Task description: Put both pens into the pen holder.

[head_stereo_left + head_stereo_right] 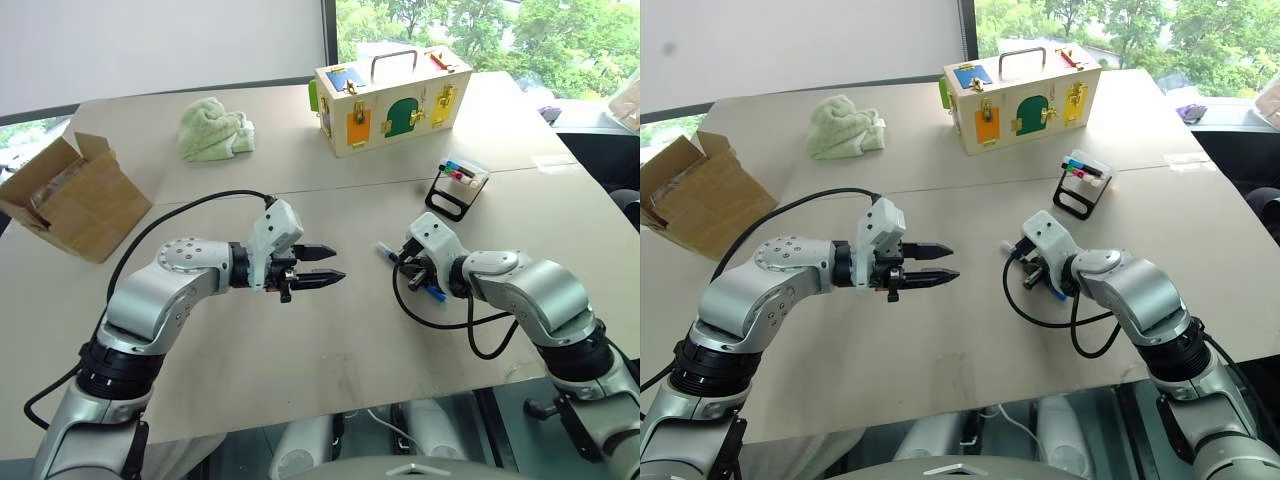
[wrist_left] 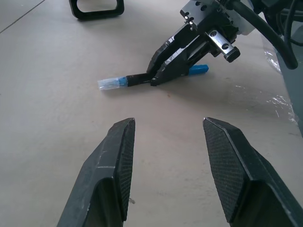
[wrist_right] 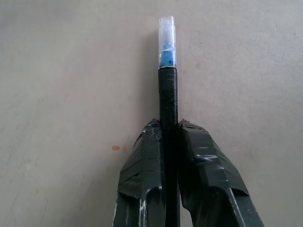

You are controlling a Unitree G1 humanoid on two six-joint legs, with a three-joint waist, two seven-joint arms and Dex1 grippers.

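A black pen (image 3: 167, 94) with a pale cap over a blue tip lies low on the table between my arms, its capped end (image 2: 109, 84) touching the surface. My right gripper (image 3: 168, 124) is shut on the pen's black barrel, and its blue rear end (image 1: 437, 295) sticks out behind the fingers. My left gripper (image 1: 335, 265) hovers open and empty over the middle of the table, pointing toward the right gripper (image 2: 154, 80). The pen holder (image 1: 458, 188), a clear tray on a black wire stand with coloured tips inside, stands beyond the right gripper.
A wooden latch box (image 1: 390, 95) stands at the back, behind the holder. A green cloth (image 1: 213, 130) lies at the back left and an open cardboard box (image 1: 70, 195) at the far left. A black cable (image 1: 440, 320) loops beside the right wrist.
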